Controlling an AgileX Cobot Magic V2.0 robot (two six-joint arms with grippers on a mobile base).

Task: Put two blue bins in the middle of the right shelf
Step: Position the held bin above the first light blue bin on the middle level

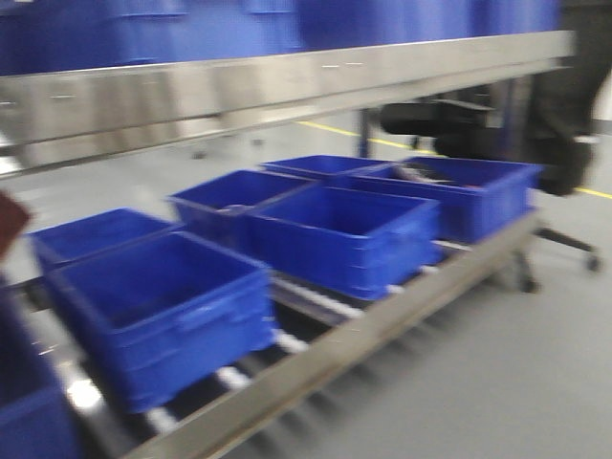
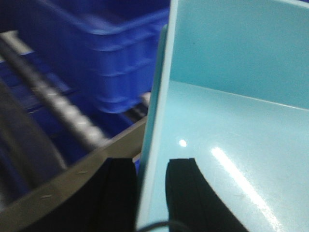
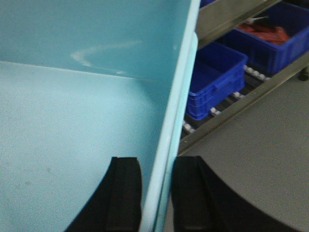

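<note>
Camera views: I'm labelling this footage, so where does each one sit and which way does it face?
Exterior front: off the arms, facing the rack of dark blue bins; no robot parts identifiable.
Left wrist: behind the left gripper, whose fingers straddle the pale bin wall; rack at left.
Right wrist: behind the right gripper, straddling the pale bin's opposite wall; rack at right.
Shared: both wrist views show the pale bin; all three show dark blue bins on rollers.

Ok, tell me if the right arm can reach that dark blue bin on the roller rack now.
Probably not: the right hand is clamped on the wall of the pale blue bin, so it is occupied. The dark blue bin sits apart on the rollers.
</note>
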